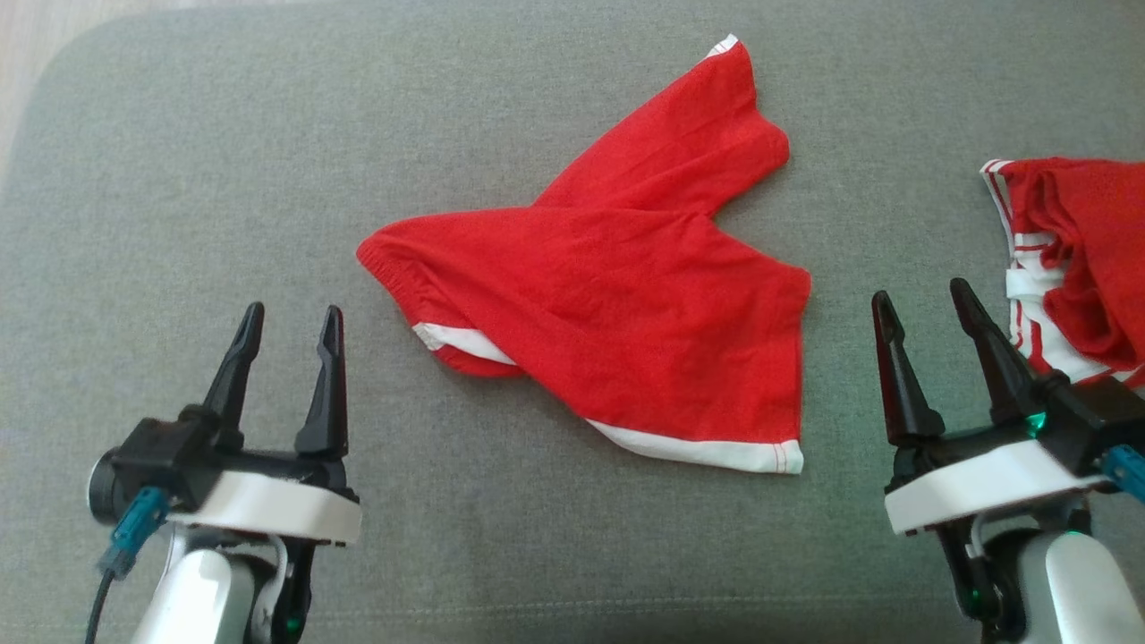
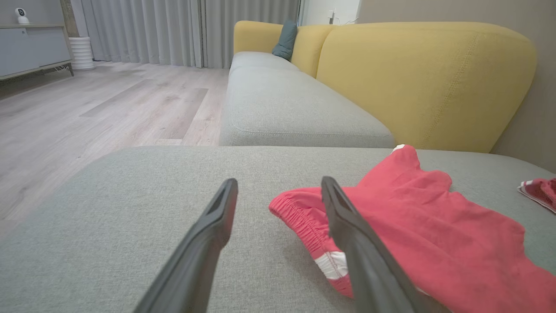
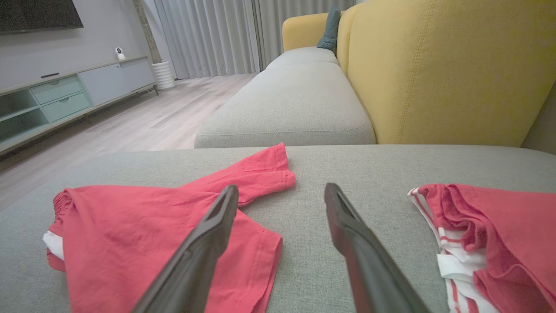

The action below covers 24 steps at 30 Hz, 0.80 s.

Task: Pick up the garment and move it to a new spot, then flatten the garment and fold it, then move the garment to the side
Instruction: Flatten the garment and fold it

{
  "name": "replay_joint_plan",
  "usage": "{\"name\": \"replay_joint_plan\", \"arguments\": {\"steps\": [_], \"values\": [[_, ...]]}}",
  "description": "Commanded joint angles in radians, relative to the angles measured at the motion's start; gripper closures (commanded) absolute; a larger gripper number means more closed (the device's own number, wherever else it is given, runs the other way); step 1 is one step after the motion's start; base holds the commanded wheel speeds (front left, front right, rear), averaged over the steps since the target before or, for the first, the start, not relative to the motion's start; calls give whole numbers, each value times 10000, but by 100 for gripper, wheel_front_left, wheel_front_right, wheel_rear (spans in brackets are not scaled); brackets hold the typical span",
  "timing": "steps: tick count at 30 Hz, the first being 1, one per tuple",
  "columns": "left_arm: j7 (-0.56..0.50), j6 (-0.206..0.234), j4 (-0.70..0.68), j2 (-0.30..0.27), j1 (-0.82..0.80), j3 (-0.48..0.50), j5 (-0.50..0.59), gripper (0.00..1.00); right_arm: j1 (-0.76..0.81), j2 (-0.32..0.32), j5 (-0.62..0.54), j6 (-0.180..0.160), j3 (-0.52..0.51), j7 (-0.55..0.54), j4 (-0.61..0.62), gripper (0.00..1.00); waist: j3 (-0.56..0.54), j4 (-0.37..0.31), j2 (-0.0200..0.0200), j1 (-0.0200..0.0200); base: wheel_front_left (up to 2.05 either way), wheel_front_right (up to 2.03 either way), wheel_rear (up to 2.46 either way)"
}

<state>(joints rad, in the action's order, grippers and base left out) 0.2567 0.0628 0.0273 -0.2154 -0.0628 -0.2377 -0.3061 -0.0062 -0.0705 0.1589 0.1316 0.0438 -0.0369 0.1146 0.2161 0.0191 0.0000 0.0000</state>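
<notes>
The red cotton shorts with white hems (image 1: 608,304) are lying rumpled at the middle of the grey fabric sofa seat (image 1: 224,179), waistband pointing toward the left claw (image 1: 295,311), leg hem toward the right claw (image 1: 921,291). Both are standing spread and empty (about equally near).

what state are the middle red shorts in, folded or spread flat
Rumpled, not flat: the red shorts lie with one leg lapped over the other, waistband bunched.

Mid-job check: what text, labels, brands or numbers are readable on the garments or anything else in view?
None can be read.
The red shorts show plain cloth with white trim, no print.
The second red garment shows white stripes, no lettering.
</notes>
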Motion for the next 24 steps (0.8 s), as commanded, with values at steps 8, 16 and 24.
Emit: {"name": "replay_joint_plan", "arguments": {"steps": [8,16,24], "values": [[51,-274,-75,-22,-486,545,177,0,-174,54,122,-9,201,54,370,0,113,-37,0,0,0,0,0],[-945,-1050,375,92,-1192,-164,-184,0,-300,88,147,-9,217,46,373,0,360,-94,0,0,0,0,0],[-3242,-1485,1101,108,-2006,-633,-1092,0,-474,124,152,-9,262,98,296,0,676,-290,0,0,0,0,0]]}}
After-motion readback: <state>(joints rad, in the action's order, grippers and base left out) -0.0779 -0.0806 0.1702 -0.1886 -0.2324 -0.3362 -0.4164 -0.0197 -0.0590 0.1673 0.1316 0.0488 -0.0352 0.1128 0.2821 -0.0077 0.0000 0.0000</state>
